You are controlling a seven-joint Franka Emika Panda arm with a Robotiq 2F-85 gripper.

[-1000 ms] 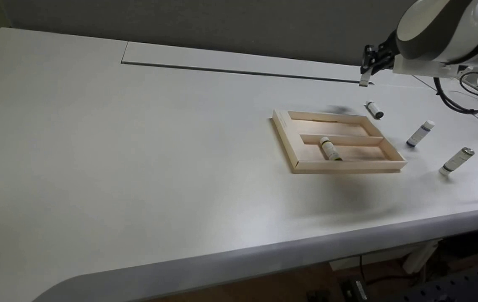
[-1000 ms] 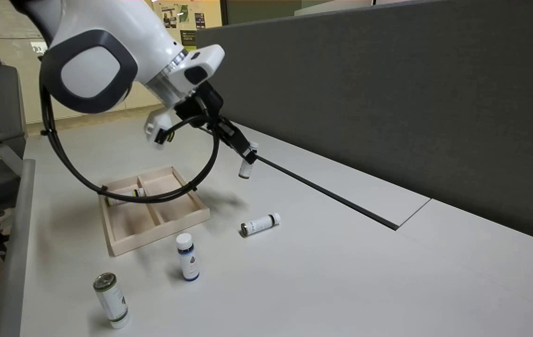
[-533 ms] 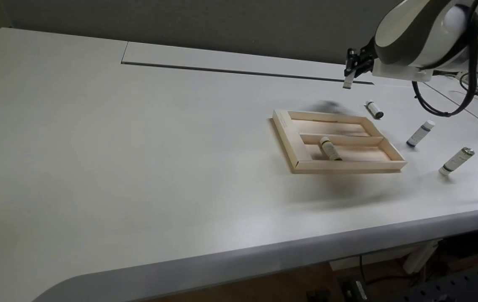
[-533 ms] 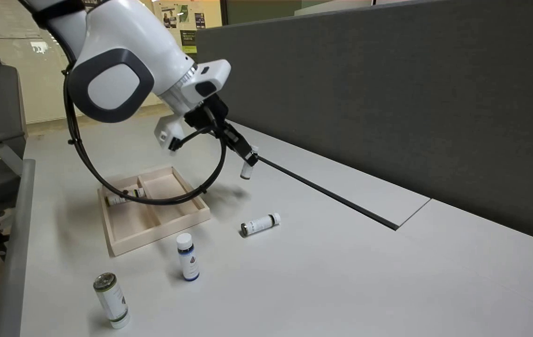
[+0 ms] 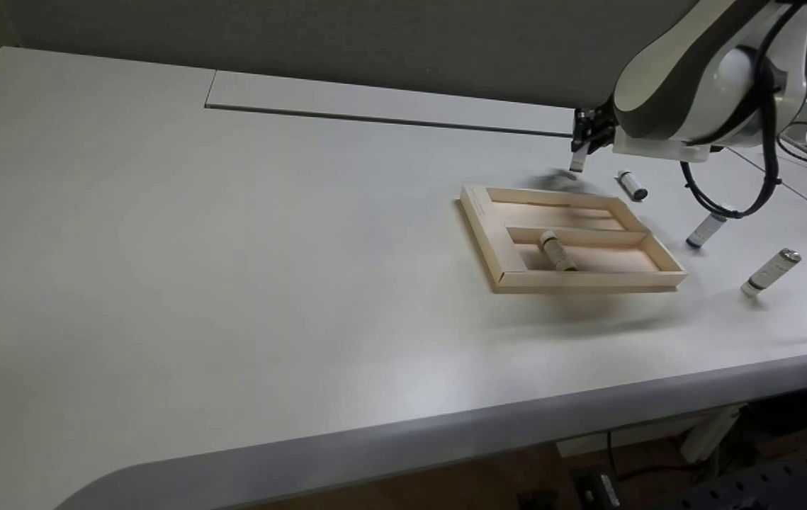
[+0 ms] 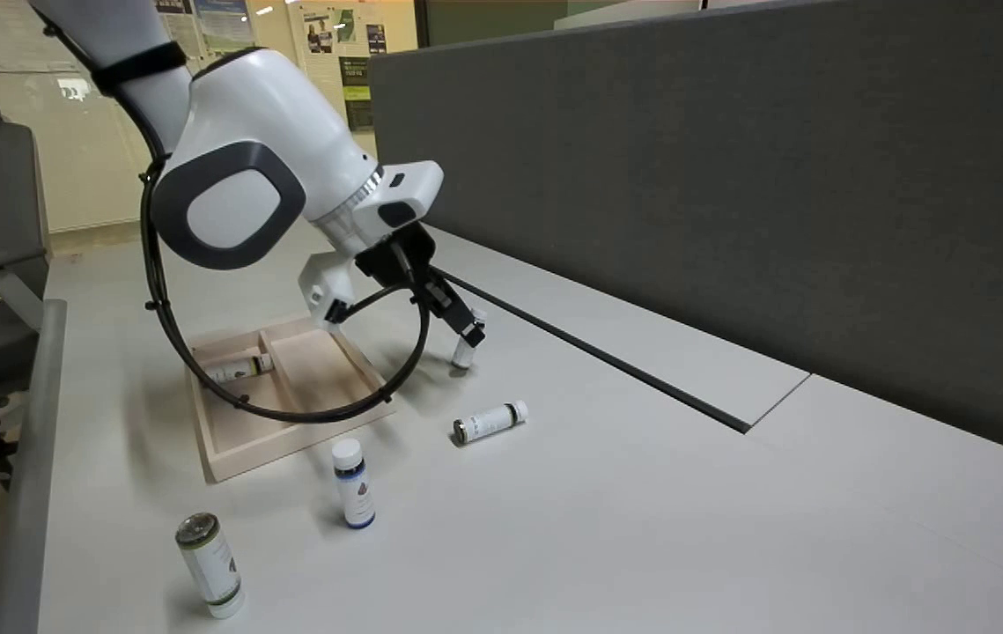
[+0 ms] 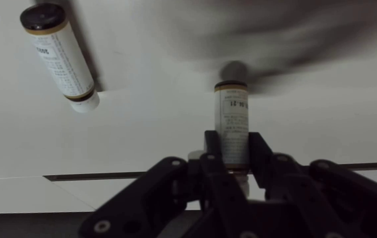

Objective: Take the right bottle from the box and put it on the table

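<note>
My gripper [image 7: 233,135] is shut on a small white-labelled bottle [image 7: 232,112], which I take for the right bottle. Its dark end points down and its cap end lies back between the fingers, partly hidden. In an exterior view this held bottle [image 6: 463,354] is tilted, its lower end just over the white table [image 6: 642,493], close to its shadow. The light wooden box [image 5: 482,237] stands beside it, with the gripper [image 5: 579,146] past its far side. Another bottle [image 5: 557,252] lies tilted in the near compartment; the far compartment holds no bottle.
On the table a bottle lies on its side [image 6: 490,423], close to the held one. A blue-banded bottle [image 6: 354,486] and a bottle with its cap down [image 6: 210,563] stand farther off. A grey partition [image 6: 712,220] rises behind the table. The arm's cable loops over the box.
The gripper has come down towards the table with the bottle in it, also shifting left in an exterior view. Box and other bottles have stayed put.
</note>
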